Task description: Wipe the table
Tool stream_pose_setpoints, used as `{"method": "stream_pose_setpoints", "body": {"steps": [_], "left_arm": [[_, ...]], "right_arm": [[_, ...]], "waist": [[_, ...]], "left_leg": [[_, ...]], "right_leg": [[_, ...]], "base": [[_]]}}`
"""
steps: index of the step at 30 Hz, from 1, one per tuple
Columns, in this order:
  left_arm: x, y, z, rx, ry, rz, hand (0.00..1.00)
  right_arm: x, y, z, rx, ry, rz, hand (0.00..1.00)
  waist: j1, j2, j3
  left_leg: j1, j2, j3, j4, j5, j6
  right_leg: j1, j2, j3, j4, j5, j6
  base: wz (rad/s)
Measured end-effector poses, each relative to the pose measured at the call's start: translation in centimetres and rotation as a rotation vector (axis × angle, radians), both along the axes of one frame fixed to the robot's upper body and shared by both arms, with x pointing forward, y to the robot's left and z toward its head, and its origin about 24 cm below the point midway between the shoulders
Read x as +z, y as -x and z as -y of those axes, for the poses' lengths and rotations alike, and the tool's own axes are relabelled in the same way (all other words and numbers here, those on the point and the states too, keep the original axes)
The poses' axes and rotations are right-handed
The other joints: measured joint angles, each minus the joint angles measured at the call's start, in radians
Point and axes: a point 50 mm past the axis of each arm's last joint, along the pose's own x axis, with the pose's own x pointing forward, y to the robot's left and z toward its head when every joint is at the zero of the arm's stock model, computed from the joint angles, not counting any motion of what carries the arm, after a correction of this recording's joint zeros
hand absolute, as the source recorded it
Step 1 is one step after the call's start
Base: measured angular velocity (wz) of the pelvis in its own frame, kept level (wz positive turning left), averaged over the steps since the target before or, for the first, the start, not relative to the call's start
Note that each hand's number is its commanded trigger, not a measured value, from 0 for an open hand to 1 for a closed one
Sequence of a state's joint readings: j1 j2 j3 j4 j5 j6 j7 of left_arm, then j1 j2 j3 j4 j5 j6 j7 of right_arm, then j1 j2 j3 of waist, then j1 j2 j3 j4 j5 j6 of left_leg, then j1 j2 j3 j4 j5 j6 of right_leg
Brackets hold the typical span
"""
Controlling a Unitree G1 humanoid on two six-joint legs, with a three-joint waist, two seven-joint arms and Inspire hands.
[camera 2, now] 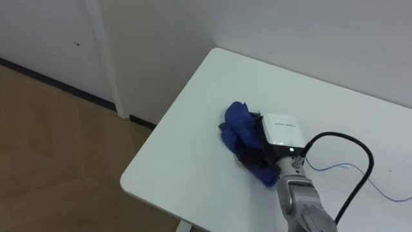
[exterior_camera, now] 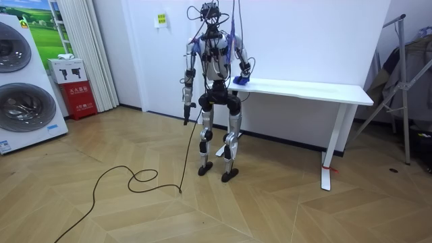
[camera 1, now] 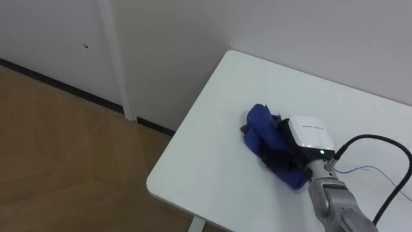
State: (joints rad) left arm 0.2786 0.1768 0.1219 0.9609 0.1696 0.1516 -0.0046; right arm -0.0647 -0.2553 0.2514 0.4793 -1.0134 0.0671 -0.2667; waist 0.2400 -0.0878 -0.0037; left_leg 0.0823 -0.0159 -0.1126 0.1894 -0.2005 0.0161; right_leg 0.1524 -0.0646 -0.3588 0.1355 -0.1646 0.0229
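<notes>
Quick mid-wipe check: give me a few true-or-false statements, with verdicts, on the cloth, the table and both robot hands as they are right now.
1. The crumpled blue cloth lies on the white rectangular table, near a corner. True.
2. The right robot hand is on the cloth. True.
3. The cloth hangs over the table's edge. False: it lies wholly on the top, apart from the edges.
4. The left robot hand is also on the table. False: it hangs at the robot's side, away from the table.
5. The robot stands at the table end on the room view's left. True.
</notes>
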Motion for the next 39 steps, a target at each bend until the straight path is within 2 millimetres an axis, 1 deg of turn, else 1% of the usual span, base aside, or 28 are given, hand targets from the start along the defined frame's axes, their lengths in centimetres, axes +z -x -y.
{"method": "stream_pose_setpoints", "body": {"steps": [2, 6, 9, 11, 14, 16, 18, 19, 20, 21, 22, 23, 24, 26, 27, 28, 29, 30, 31, 32, 33, 35, 37, 39], "left_arm": [[0.0, -0.6, 0.0, -0.005, -0.002, 0.013, 0.00], [0.1, -1.0, 0.0, -0.009, -0.022, 0.027, 0.00], [-0.1, -1.2, 0.3, -0.010, -0.021, 0.030, 0.00], [-0.3, -0.9, 0.9, -0.018, -0.008, 0.011, 0.00], [-0.4, -0.6, 1.2, -0.012, -0.003, 0.003, 0.00], [-0.4, -0.4, 1.1, -0.002, -0.013, 0.006, 0.00], [-0.3, 0.1, 1.0, 0.023, -0.021, 0.002, 0.00], [-0.3, 0.6, 0.8, 0.048, -0.024, -0.004, 0.00], [-0.2, 1.1, 0.5, 0.076, -0.032, -0.009, 0.00], [-0.2, 1.4, 0.2, 0.093, -0.037, -0.010, 0.00], [0.0, 1.8, -0.2, 0.118, -0.049, -0.013, 0.00], [0.1, 2.3, -0.6, 0.148, -0.061, -0.011, 0.00], [0.2, 2.6, -0.9, 0.163, -0.068, -0.011, 0.00], [0.7, 3.8, -2.1, 0.219, -0.102, -0.013, 0.00], [0.8, 4.1, -2.3, 0.235, -0.109, -0.015, 0.00], [1.0, 4.6, -2.7, 0.265, -0.123, -0.017, 0.00], [1.1, 4.9, -3.0, 0.293, -0.135, -0.014, 0.00], [1.1, 4.9, -3.1, 0.305, -0.139, -0.011, 0.00], [1.2, 5.2, -3.3, 0.326, -0.144, -0.011, 0.00], [1.3, 5.3, -3.5, 0.344, -0.150, -0.008, 0.00], [1.3, 5.3, -3.5, 0.350, -0.152, -0.006, 0.00], [1.3, 5.2, -3.6, 0.354, -0.155, 0.002, 0.00], [1.3, 5.2, -3.6, 0.350, -0.153, 0.005, 0.00], [1.2, 4.9, -3.5, 0.335, -0.149, 0.007, 0.00]], "right_arm": [[0.2, -0.1, -0.2, 0.005, -0.005, 0.006, 1.00], [0.3, 0.0, -0.4, 0.005, -0.025, 0.009, 1.00], [0.2, -0.1, -0.7, -0.033, -0.103, -0.002, 1.00], [0.1, -0.1, -0.9, -0.058, -0.165, -0.018, 1.00], [0.4, -0.3, -1.0, -0.086, -0.234, -0.025, 1.00], [0.2, -0.2, -0.7, -0.115, -0.307, -0.033, 1.00], [-0.1, -0.1, -0.1, -0.150, -0.382, -0.040, 1.00], [-0.3, -0.1, 0.4, -0.173, -0.412, -0.030, 1.00], [-0.6, -0.1, 1.4, -0.208, -0.414, -0.021, 1.00], [-0.9, 0.2, 2.2, -0.247, -0.413, -0.022, 1.00], [-1.2, 0.6, 4.1, -0.338, -0.411, -0.005, 1.00], [-1.5, 1.3, 6.3, -0.448, -0.415, 0.009, 1.00], [-1.6, 1.7, 7.5, -0.502, -0.414, 0.016, 1.00], [-2.2, 4.3, 12.4, -0.715, -0.390, 0.017, 1.00], [-2.2, 5.1, 13.5, -0.765, -0.384, 0.015, 1.00], [-2.1, 6.5, 15.4, -0.854, -0.378, 0.021, 1.00], [-2.2, 8.1, 16.7, -0.932, -0.379, 0.025, 1.00], [-2.3, 8.7, 17.2, -0.963, -0.383, 0.028, 1.00], [-2.5, 10.2, 17.9, -1.018, -0.378, 0.024, 1.00], [-2.4, 11.0, 18.5, -1.056, -0.378, 0.032, 1.00], [-2.4, 11.4, 18.7, -1.074, -0.377, 0.033, 1.00], [-2.4, 12.6, 19.5, -1.128, -0.370, 0.028, 1.00], [-2.4, 13.1, 19.7, -1.140, -0.358, 0.021, 1.00], [-2.4, 12.9, 19.7, -1.137, -0.346, 0.016, 1.00]], "waist": [[-0.001, -0.003, 0.0009], [-0.013, -0.001, 0.0008], [-0.016, 0.009, 0.0010], [-0.012, 0.022, 0.0013], [-0.017, 0.036, 0.0060], [-0.024, 0.036, 0.0065], [-0.038, 0.035, 0.0066], [-0.055, 0.034, 0.0062], [-0.075, 0.032, 0.0055], [-0.085, 0.030, 0.0051], [-0.109, 0.028, 0.0042], [-0.120, 0.025, 0.0016], [-0.125, 0.022, 0.0000], [-0.144, 0.011, -0.0067], [-0.151, 0.009, -0.0079], [-0.157, 0.005, -0.0102], [-0.157, 0.002, -0.0102], [-0.159, 0.000, -0.0094], [-0.169, -0.002, -0.0086], [-0.183, -0.004, -0.0097], [-0.187, -0.004, -0.0098], [-0.208, -0.007, -0.0091], [-0.210, -0.008, -0.0087], [-0.210, -0.008, -0.0083]], "left_leg": [[0.000, 0.000, 0.003, -0.002, 0.000, 0.000], [-0.001, 0.001, 0.005, -0.005, 0.000, 0.000], [-0.001, 0.004, 0.010, -0.011, -0.001, 0.001], [0.004, 0.005, 0.027, -0.013, -0.002, 0.002], [0.011, 0.006, 0.041, -0.021, -0.003, 0.005], [0.010, 0.007, 0.045, -0.021, -0.003, 0.005], [0.009, 0.007, 0.046, -0.022, -0.003, 0.005], [0.008, 0.006, 0.045, -0.021, -0.003, 0.005], [0.009, 0.004, 0.043, -0.018, -0.003, 0.006], [0.009, 0.003, 0.043, -0.016, -0.003, 0.006], [0.009, 0.003, 0.042, -0.012, -0.004, 0.006], [0.009, 0.003, 0.043, -0.012, -0.004, 0.007], [0.009, 0.002, 0.043, -0.012, -0.004, 0.007], [0.010, 0.002, 0.044, -0.011, -0.004, 0.008], [0.011, 0.002, 0.044, -0.011, -0.004, 0.008], [0.017, 0.003, 0.046, -0.015, -0.004, 0.008], [0.018, 0.005, 0.050, -0.017, -0.004, 0.008], [0.018, 0.006, 0.053, -0.018, -0.004, 0.008], [0.018, 0.008, 0.056, -0.018, -0.004, 0.008], [0.018, 0.009, 0.055, -0.016, -0.004, 0.008], [0.018, 0.009, 0.055, -0.016, -0.004, 0.008], [0.018, 0.010, 0.057, -0.018, -0.004, 0.007], [0.020, 0.009, 0.064, -0.015, -0.004, 0.007], [0.020, 0.010, 0.071, -0.009, -0.004, 0.007]], "right_leg": [[0.000, -0.001, 0.000, 0.001, 0.000, 0.000], [-0.001, -0.001, 0.001, 0.005, 0.000, 0.000], [-0.011, 0.000, 0.011, 0.016, 0.000, 0.000], [-0.014, 0.001, 0.033, 0.016, 0.000, 0.000], [-0.019, 0.002, 0.050, 0.018, 0.000, 0.000], [-0.023, 0.002, 0.054, 0.018, 0.000, 0.000], [-0.022, 0.001, 0.053, 0.017, 0.000, 0.000], [-0.021, -0.001, 0.049, 0.016, 0.000, 0.001], [-0.017, -0.003, 0.045, 0.015, 0.000, 0.001], [-0.015, -0.004, 0.041, 0.015, 0.000, 0.002], [-0.008, -0.007, 0.025, 0.015, 0.000, 0.002], [-0.006, -0.009, 0.019, 0.016, 0.000, 0.003], [-0.006, -0.009, 0.017, 0.017, 0.000, 0.003], [-0.002, -0.008, 0.017, 0.016, 0.000, 0.003], [0.001, -0.008, 0.017, 0.016, 0.000, 0.003], [0.006, -0.008, 0.022, 0.016, 0.000, 0.004], [0.005, -0.007, 0.026, 0.015, -0.001, 0.005], [0.004, -0.006, 0.026, 0.014, -0.001, 0.005], [0.003, -0.005, 0.028, 0.013, -0.001, 0.005], [0.004, -0.004, 0.027, 0.014, -0.001, 0.005], [0.005, -0.004, 0.027, 0.014, -0.001, 0.005], [0.005, -0.003, 0.028, 0.015, -0.001, 0.005], [0.005, -0.002, 0.034, 0.015, -0.001, 0.005], [0.005, -0.002, 0.041, 0.016, -0.001, 0.005]], "base": [[-0.02], [0.00], [-0.08], [-0.21], [-0.18], [-0.05], [0.04], [0.11], [0.13], [0.24], [0.27], [0.25], [0.10], [0.06], [0.11], [0.04], [-0.03], [-0.10], [-0.05], [0.00], [0.00], [-0.05], [-0.13], [-0.15]]}}
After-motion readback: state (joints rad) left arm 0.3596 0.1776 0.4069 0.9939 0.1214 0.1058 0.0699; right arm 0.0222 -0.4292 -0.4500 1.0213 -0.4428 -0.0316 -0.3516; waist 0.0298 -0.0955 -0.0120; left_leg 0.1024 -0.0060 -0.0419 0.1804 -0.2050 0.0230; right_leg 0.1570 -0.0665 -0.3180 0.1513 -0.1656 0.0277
